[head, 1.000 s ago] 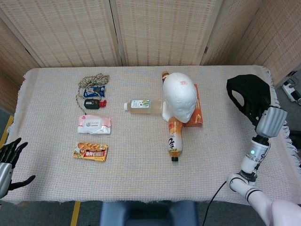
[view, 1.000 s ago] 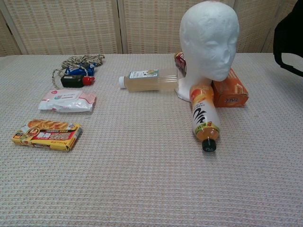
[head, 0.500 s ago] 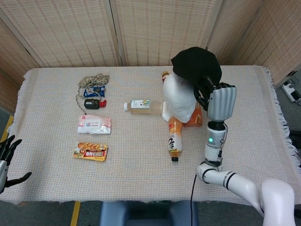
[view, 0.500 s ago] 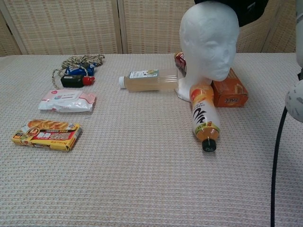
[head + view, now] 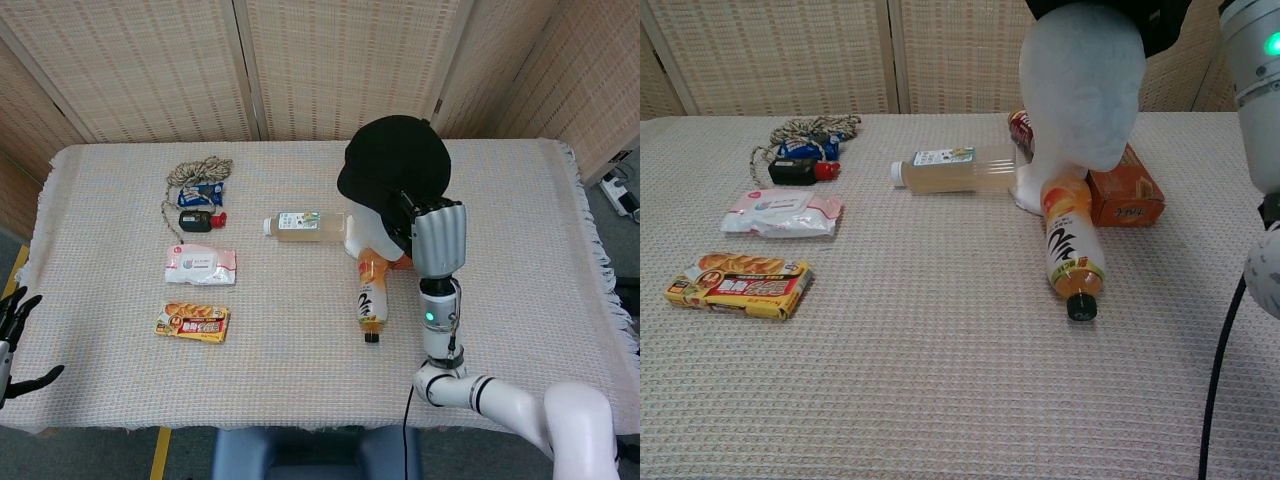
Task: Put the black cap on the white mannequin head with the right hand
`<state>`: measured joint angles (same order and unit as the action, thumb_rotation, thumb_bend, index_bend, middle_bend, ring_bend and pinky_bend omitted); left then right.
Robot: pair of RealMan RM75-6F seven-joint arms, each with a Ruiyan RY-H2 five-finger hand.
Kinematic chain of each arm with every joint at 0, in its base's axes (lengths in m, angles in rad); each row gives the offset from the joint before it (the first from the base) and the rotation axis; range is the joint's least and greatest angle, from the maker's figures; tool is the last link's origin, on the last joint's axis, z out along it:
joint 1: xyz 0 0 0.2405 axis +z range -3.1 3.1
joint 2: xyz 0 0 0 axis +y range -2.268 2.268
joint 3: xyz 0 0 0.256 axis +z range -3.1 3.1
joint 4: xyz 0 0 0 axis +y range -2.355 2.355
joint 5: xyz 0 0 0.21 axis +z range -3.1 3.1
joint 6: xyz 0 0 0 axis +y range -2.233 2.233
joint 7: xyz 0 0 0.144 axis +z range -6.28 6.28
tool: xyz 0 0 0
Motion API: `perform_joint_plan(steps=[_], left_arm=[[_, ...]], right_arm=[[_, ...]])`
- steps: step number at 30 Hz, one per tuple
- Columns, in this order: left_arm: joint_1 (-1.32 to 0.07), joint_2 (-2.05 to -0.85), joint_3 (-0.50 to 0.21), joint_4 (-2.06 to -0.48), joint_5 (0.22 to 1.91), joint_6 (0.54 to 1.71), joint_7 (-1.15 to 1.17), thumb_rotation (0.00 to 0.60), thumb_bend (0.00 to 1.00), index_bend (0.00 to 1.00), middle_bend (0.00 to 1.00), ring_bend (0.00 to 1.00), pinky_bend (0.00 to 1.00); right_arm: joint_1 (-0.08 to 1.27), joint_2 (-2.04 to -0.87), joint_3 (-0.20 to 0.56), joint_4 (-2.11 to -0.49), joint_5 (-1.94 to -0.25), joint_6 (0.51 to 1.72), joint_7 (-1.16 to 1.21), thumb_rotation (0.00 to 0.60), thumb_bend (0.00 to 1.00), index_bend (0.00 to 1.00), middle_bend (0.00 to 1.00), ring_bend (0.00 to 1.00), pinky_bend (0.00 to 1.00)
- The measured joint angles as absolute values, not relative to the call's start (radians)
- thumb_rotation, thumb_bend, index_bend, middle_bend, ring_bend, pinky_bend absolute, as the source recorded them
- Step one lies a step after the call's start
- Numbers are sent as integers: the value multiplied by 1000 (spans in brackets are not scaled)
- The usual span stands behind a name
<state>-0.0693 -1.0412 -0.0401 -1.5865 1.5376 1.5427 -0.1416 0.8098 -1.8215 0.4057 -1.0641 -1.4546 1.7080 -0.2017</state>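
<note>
Right hand [image 5: 438,237] stands upright at centre right of the head view, back of the hand toward the camera, with its fingers curled into the rear edge of the black cap [image 5: 393,163]. Holding the cap by that edge lets the crown hang forward over the mannequin head [image 5: 1080,90], so the hand can guide it without covering the foam. The cap is still held just above the top of the head: from above only a sliver of white shows under the brim, and in the chest view the black rim is above the forehead at the top of the frame. I judge it not yet resting on the head, since the hand has not let go.

An orange bottle [image 5: 1071,243] lies against the base at the front, and an orange box [image 5: 1126,191] lies touching it beside it, perhaps bracing it against tipping while the cap is pulled down.

Left hand [image 5: 14,340] waits at the lower left edge, off the surface [image 5: 300,350], fingers spread and holding nothing.
</note>
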Motion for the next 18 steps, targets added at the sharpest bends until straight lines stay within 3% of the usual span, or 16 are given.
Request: perform_joint_plan(steps=[18], left_arm=[[-72,-1049,-40,-1583,1538,1537,-125,600,126,128,2,0,121]], right_arm=[[724,-1896,251,-914,-1536,1698,-109,600,424,728,1000,1000,1000]])
